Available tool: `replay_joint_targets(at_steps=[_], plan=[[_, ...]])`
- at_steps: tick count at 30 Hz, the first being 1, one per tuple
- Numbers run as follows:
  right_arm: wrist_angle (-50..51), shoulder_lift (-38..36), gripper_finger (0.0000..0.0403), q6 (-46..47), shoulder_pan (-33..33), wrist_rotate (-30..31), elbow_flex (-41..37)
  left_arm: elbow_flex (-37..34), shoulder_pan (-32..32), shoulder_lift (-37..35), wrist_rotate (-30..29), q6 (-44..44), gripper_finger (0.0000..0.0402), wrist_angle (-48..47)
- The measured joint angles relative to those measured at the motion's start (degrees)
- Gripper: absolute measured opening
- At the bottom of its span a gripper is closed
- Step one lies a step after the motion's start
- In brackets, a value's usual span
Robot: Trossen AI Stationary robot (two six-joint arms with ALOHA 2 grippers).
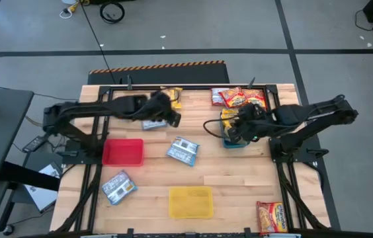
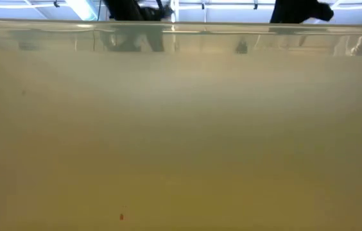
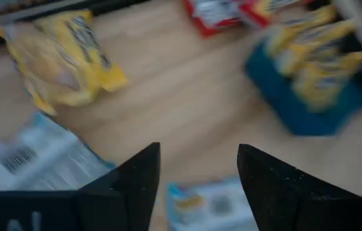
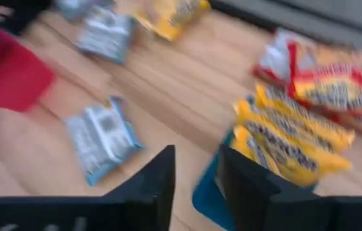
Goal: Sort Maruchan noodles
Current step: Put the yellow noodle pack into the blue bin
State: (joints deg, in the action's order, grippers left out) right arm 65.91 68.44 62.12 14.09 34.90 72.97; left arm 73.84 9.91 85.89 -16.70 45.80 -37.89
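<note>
Noodle packets lie scattered on the wooden table. Blue-and-white ones lie at mid-table (image 1: 183, 151), near the left front (image 1: 118, 186) and under my left arm (image 1: 153, 123). A yellow one lies at the far edge (image 1: 173, 98), beside red ones (image 1: 239, 98). Several yellow packets (image 4: 290, 135) are piled in the blue tray (image 1: 236, 142). My left gripper (image 3: 199, 167) is open and hovers above a blue-and-white packet (image 3: 213, 205), holding nothing. My right gripper (image 4: 197, 170) is partly open high above the blue tray, with nothing between its fingers.
A red tray (image 1: 122, 152) sits at left and a yellow tray (image 1: 190, 201) at the near edge; its wall (image 2: 181, 128) fills the low view. One red packet (image 1: 272, 217) lies at the near right corner. Bare wood lies between the trays.
</note>
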Motion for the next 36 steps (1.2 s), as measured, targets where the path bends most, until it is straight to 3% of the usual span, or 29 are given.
replay_joint_targets(at_steps=[5,11,16,19,27,36], plan=[[-1.2,-2.1,0.0171,-1.9,3.3,3.7,0.3,-0.1,4.6,8.3,-5.5,-17.5,0.0233,7.1],[-0.9,-2.1,0.0185,-2.3,5.7,3.7,0.3,-0.1,5.4,18.5,-9.2,-38.4,0.0235,17.0],[-0.8,-2.0,0.0186,-1.9,7.8,3.6,0.3,-0.1,5.3,25.4,-18.5,-55.3,0.0235,18.2],[-0.6,-2.0,0.0185,-0.3,9.4,3.6,0.3,-0.1,5.3,28.2,-19.5,-61.7,0.0235,17.4],[-0.5,-2.0,0.0185,4.2,13.8,5.3,0.3,-0.1,7.9,30.4,-19.2,-62.6,0.0235,16.5],[-0.7,-2.0,0.0184,5.2,14.0,6.0,0.2,-0.1,14.0,30.7,-10.8,-59.9,0.0235,16.0]])
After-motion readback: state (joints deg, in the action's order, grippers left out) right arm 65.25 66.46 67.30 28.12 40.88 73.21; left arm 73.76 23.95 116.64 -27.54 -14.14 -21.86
